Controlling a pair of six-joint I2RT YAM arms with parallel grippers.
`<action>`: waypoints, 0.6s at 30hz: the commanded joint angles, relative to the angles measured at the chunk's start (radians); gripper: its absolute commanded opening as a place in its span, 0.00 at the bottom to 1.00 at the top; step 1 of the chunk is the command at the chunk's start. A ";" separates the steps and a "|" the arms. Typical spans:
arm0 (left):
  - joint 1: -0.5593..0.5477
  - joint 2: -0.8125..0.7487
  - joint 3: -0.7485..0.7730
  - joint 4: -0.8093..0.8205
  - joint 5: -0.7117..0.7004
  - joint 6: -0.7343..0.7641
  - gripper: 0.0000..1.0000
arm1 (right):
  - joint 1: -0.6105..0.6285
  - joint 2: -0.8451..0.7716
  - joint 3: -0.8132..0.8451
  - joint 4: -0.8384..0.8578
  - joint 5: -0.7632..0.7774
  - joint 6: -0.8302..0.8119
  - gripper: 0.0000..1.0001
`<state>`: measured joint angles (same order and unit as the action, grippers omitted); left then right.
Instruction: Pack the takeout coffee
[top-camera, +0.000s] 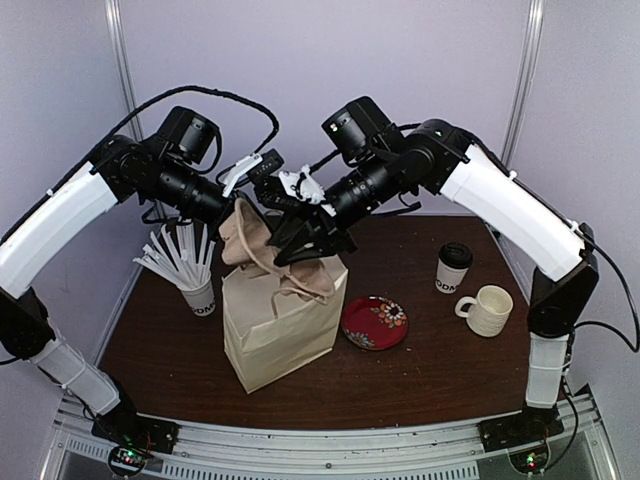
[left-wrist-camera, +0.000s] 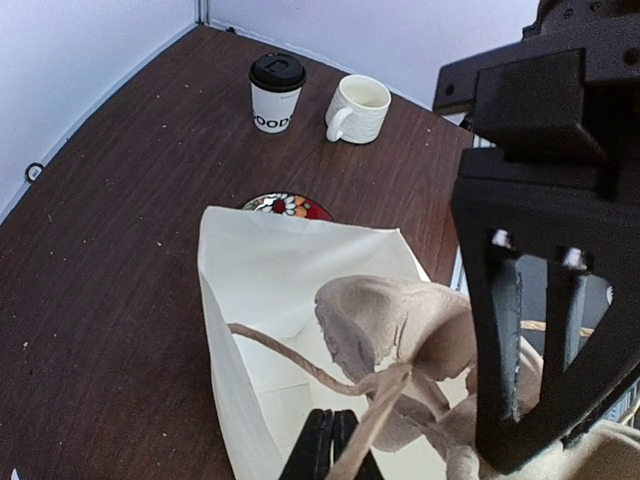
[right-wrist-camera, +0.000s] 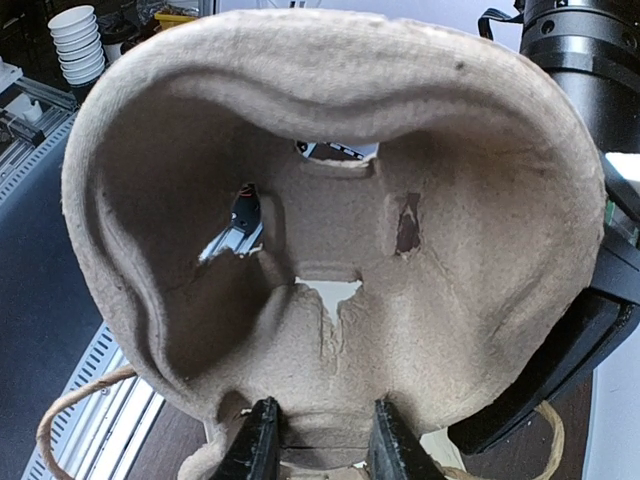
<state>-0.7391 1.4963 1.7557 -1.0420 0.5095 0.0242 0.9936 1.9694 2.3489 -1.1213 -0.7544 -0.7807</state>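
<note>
- Where the table (top-camera: 430, 370) lies nearest the arm bases, a paper bag (top-camera: 280, 330) stands upright, mouth open.
- A red patterned plate (top-camera: 375, 322) lies just right of the bag.
- A ribbed mug (top-camera: 487, 310) stands well right of the bag, and a cup of white sticks (top-camera: 198, 295) just left of it.
- The takeout coffee cup (top-camera: 452, 272), black lid (top-camera: 456, 253) on, stands well right of the bag, farther back.
- Above the bag's mouth, the right end effector (right-wrist-camera: 320, 440) is partly open around a pulp cup carrier (right-wrist-camera: 320, 200). The left end effector (left-wrist-camera: 332, 445) has its fingers together; what they pinch is unclear.
</note>
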 joint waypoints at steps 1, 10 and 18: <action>0.003 -0.003 0.000 0.051 0.026 0.008 0.00 | 0.007 0.017 -0.005 0.002 0.049 -0.041 0.26; 0.003 0.002 0.007 0.017 0.046 0.036 0.00 | 0.031 0.017 0.103 -0.069 0.014 -0.079 0.27; 0.025 -0.022 0.039 -0.032 0.096 0.095 0.00 | 0.073 0.010 0.134 -0.170 0.009 -0.174 0.27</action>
<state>-0.7334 1.4967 1.7588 -1.0725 0.5480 0.0746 1.0416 1.9766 2.4634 -1.2259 -0.7433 -0.8875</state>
